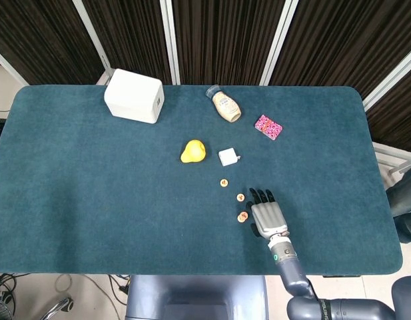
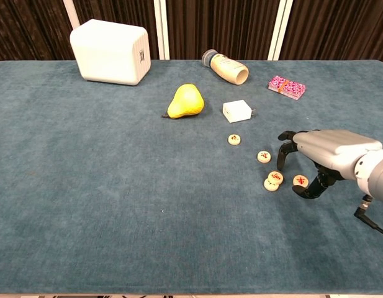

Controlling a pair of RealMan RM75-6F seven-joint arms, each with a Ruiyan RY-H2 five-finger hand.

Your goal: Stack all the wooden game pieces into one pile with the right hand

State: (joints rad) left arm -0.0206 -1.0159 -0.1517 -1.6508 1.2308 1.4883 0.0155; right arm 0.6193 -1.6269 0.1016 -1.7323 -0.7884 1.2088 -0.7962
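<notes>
— What does the head view give you?

— My right hand [image 1: 267, 217] lies palm down over the table [image 1: 78, 187], on the near side of the white charger cube [image 1: 227, 157] and a little to its right. Four wooden pieces show: one [image 1: 223, 182] just in front of the cube, a second [image 1: 240, 197] further toward me beside my fingertips [image 1: 261, 195], and two overlapping [image 1: 243, 216] against the left edge of my hand. From above I cannot tell whether I hold anything.

— And the rest, taking the cube as centre?

— A yellow pear [image 1: 192, 151] just left of it, a white box [image 1: 134, 96] far off to the back left, a bottle on its side [image 1: 224, 105] behind it, a pink packet [image 1: 268, 127] to the back right.

— Now the chest view?

— Here my right hand [image 2: 319, 155] is arched, fingers [image 2: 283, 149] curled downward and apart from the thumb [image 2: 312, 189], gripping nothing. A piece [image 2: 300, 180] lies flat on the cloth under my palm, just beside the thumb; I cannot tell whether the thumb touches it. Two pieces [image 2: 273, 180] overlap, one leaning on the other, just left of that. Another [image 2: 264, 156] lies between them and the cube [image 2: 237, 111], and the last [image 2: 234, 139] is nearest the cube. My left hand shows in neither view.
</notes>
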